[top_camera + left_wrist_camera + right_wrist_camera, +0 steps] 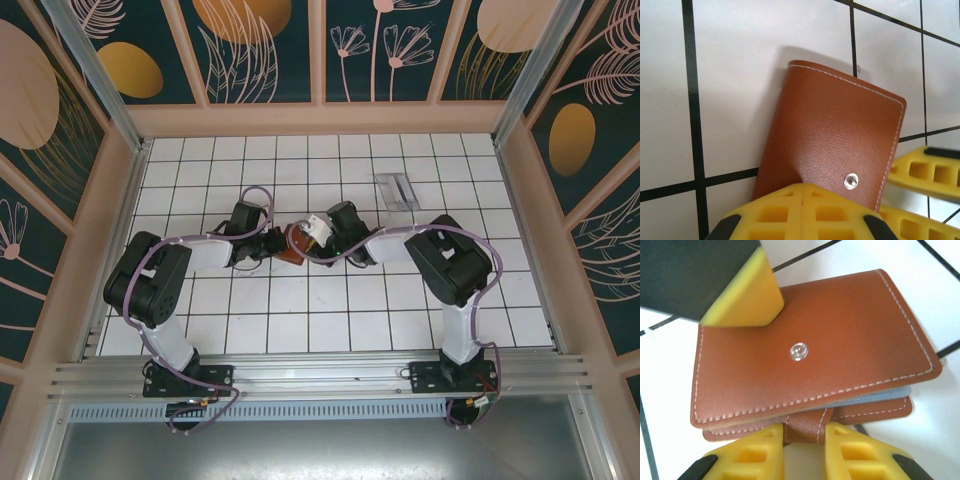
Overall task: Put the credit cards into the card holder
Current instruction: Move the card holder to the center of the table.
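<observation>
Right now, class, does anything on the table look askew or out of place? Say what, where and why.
Yes. The card holder sits skewed to the tile lines, and its cover gapes: a pale blue credit card edge pokes out between the leather layers in the right wrist view.

Overhead looks down; wrist cameras closely share the card holder (835,135).

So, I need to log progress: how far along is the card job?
Done: a bluish card sits inside the wallet, edge showing between the covers. In hand: left fingers clamp the cover, right fingers are closing around its strap. Left: probably snapping it shut and letting go.
</observation>
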### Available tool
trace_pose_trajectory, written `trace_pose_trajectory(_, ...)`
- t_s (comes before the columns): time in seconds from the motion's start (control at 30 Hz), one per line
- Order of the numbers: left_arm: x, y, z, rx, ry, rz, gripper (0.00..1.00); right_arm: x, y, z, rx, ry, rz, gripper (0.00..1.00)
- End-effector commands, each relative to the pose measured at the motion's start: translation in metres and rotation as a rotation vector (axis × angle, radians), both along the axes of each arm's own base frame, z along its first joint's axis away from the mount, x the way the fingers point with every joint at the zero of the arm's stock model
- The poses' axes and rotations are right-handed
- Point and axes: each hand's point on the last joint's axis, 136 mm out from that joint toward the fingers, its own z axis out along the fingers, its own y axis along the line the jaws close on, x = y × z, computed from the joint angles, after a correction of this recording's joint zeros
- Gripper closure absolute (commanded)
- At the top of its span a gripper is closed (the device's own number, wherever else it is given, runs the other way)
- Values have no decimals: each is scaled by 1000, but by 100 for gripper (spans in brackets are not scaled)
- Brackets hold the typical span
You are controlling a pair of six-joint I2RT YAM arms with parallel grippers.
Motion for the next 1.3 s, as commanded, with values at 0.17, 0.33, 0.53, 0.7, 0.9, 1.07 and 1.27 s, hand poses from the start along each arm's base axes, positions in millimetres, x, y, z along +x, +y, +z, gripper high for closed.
trace_pose_trajectory(0.17, -47, 40, -64, 173, 213, 106, 100, -19, -31, 11, 201, 12, -182, 82)
trace_pose_trajectory(0.33, -46, 45, -58, 185, 197, 129, 100, -33, -35, 23, 290, -5, -171, 68)
trace_pose_trajectory(0.53, -48, 32, -51, 103, 210, 105, 100, -30, -17, 27, 266, 1, -98, 58)
trace_pose_trajectory(0.7, -45, 27, -53, 92, 224, 94, 100, -8, -2, 18, 218, 11, -90, 59)
trace_pose_trajectory(0.9, -40, 35, -48, 114, 188, 146, 100, 6, 7, 4, 163, 45, -101, 59)
trace_pose_trajectory(1.07, -39, 35, -48, 105, 186, 153, 100, -9, 8, -7, 168, 100, -68, 59)
trace_pose_trajectory(1.27, -38, 36, -50, 117, 185, 157, 100, -21, 6, -15, 142, 122, -23, 60)
